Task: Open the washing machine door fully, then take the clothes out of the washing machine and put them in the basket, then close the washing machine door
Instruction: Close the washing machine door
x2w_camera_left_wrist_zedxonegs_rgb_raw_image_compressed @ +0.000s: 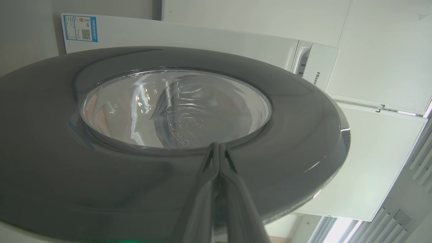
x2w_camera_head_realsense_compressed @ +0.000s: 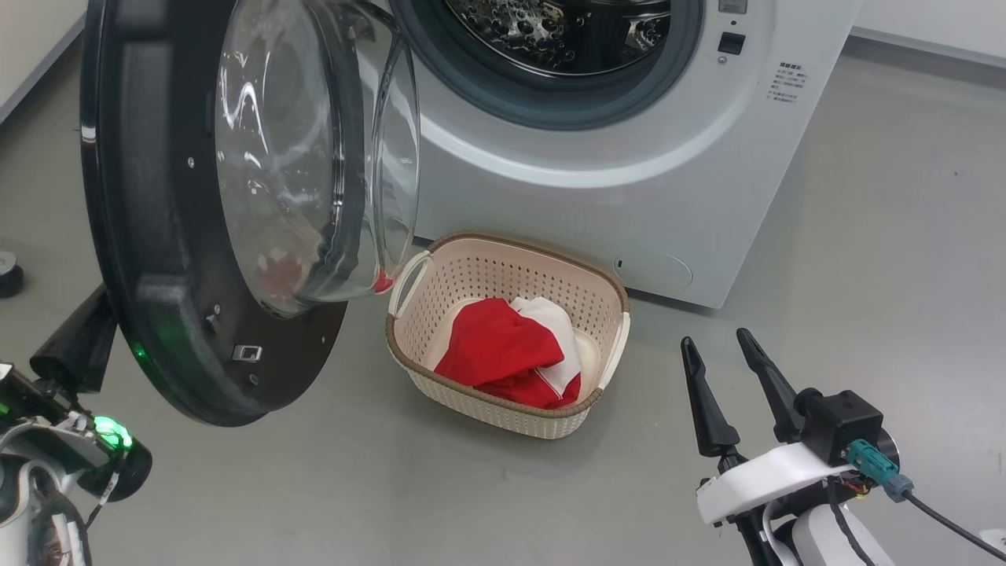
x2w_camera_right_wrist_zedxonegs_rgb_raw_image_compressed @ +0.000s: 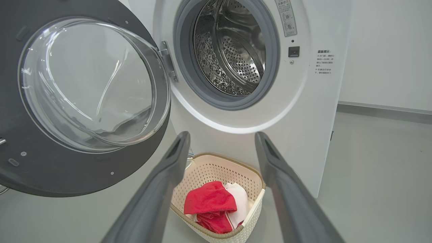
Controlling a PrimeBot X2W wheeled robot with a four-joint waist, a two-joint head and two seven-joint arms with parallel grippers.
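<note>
the washing machine door was seen swung open at 10 o'clock, the left jaws shut against its outer face. the clothes were lodged in the basket at its 4 o'clock. the right jaws were held wide, empty. the shut tips could be skidded off the glossy rim, the door left unlatched.

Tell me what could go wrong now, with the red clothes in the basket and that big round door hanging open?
The shut left gripper points at the smooth outer face of the glossy black round door; pushing there, its tips might slide off. The cream perforated plastic basket sits near the door's bulging clear glass bowl; a closing swing may clip its loop handle, though clearance is unclear.
</note>
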